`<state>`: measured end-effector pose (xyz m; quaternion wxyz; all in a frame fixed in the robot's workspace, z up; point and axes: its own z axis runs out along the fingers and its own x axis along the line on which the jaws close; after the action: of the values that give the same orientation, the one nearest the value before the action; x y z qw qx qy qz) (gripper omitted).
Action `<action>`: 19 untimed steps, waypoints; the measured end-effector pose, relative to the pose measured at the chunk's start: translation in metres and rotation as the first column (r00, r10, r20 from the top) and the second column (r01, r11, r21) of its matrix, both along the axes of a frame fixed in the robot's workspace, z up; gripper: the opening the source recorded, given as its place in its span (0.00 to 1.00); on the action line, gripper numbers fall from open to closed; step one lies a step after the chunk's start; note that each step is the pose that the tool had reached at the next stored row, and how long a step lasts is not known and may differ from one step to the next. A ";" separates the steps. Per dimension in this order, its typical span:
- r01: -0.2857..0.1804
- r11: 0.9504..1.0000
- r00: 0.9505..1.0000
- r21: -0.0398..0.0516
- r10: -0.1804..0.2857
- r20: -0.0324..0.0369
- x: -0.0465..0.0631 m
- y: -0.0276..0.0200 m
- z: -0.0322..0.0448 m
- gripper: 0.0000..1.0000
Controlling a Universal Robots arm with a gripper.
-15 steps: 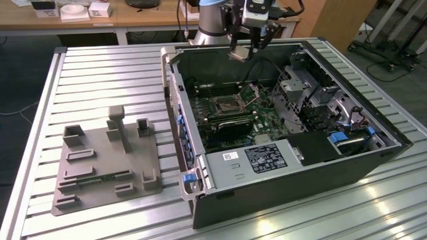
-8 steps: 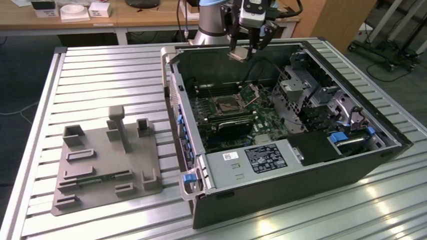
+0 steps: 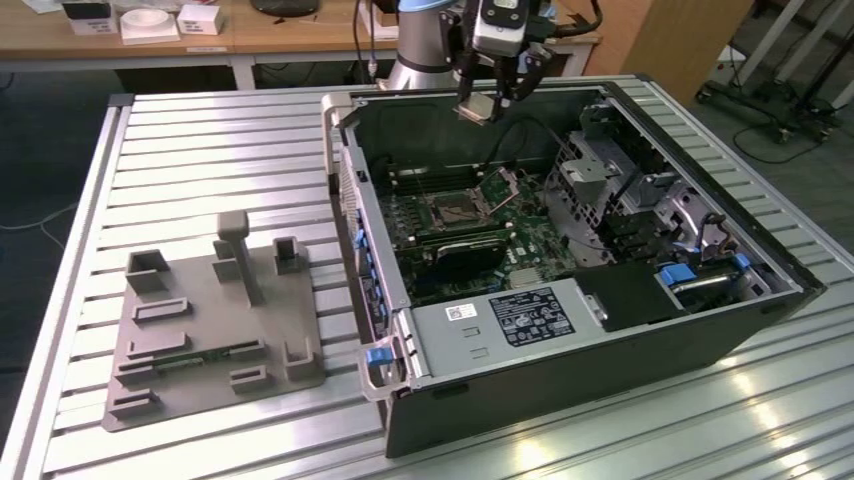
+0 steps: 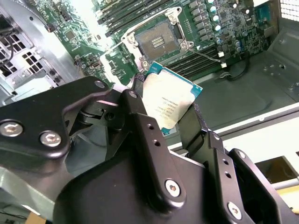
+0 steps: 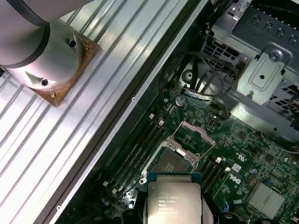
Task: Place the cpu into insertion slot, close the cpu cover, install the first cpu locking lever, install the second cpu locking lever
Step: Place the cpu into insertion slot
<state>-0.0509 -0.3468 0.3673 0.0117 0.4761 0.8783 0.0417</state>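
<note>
My gripper hangs above the far wall of the open computer case, shut on the cpu. In both wrist views the cpu, a silvery square chip with a green edge, sits clamped between the black fingers. Below it, some way off, the insertion slot lies bare on the green board, dark in the middle with a metal rim. The cpu cover stands tilted up on its hinge beside the slot. A thin wire lever juts out from the slot's edge.
The case lies on its side on a slatted aluminium table. Inside are a grey power supply box, a metal drive cage and memory slots. A grey fixture plate sits at the exterior view's left. The arm's base stands beyond the case.
</note>
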 end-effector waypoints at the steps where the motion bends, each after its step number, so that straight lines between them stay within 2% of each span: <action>1: 0.008 1.000 1.000 0.000 -0.008 0.000 0.000 0.0000 -0.0002 0.54; 5: 0.044 0.999 0.999 0.000 -0.044 0.000 -0.002 0.0000 -0.0009 0.54; 9: 0.088 0.996 0.996 0.000 -0.088 0.000 -0.003 0.0001 -0.0014 0.54; 19: 0.204 0.979 0.979 0.000 -0.204 0.000 -0.006 0.0002 -0.0024 0.54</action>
<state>-0.0566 -0.3466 0.3649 0.0159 0.5636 0.8249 0.0403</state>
